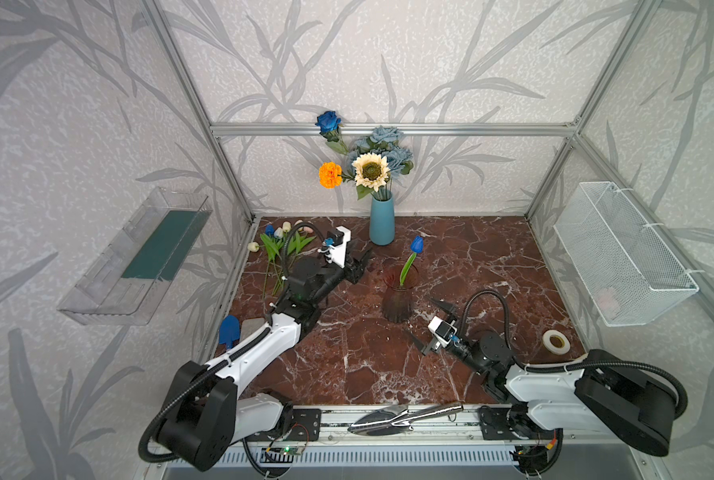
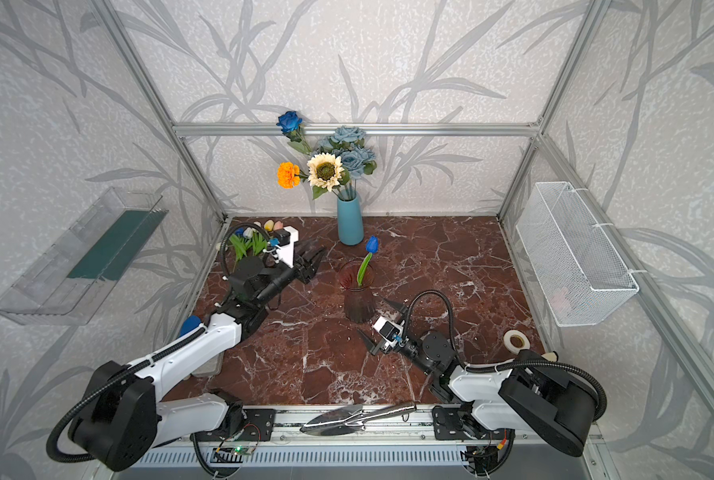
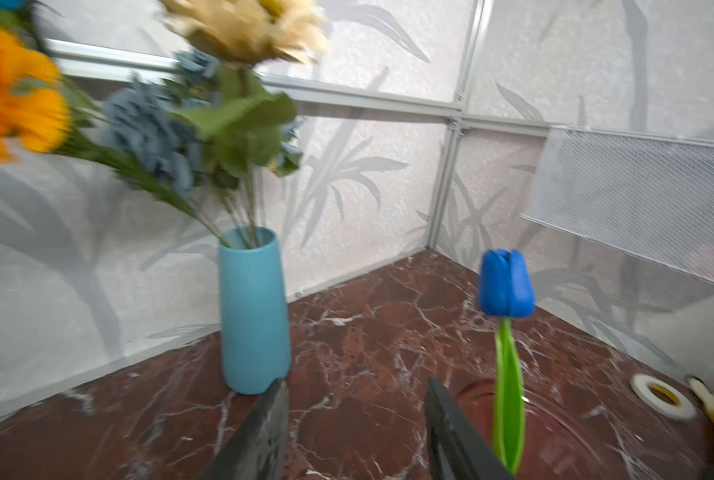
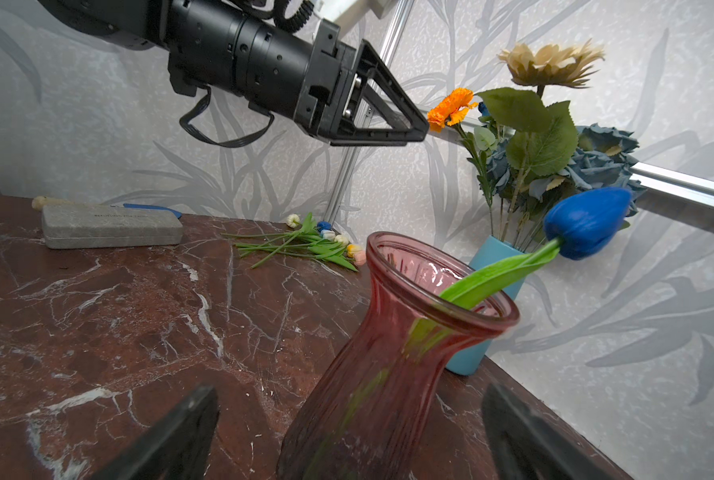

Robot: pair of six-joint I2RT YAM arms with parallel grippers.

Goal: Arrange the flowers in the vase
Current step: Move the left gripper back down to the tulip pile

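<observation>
- Standing in the red vase [image 1: 398,305], one blue tulip [image 1: 417,244] leans on the rim: one stem done.
- Other tulips [image 1: 280,243] lie at the table [image 1: 471,257] back left, not yet placed.
- Left gripper [image 1: 361,262] is half open, empty, beside the red vase; right gripper [image 1: 419,316] gapes wide, empty.
- Blue vase [image 1: 381,222] with bouquet [image 1: 371,168] stands close behind, likely a knock risk.

In the left wrist view the orange flower [image 3: 10,87] was blurred and cut by the edge, the cream sunflower [image 3: 243,29] likewise, and only the rim of the red vase [image 3: 550,403] showed, smeared. In both top views the left arm [image 1: 263,345] hid part of the loose tulips [image 1: 278,245] [image 2: 248,244]. A pale thing [image 1: 606,299] in the wire basket [image 1: 637,232] was too faint to name.
</observation>
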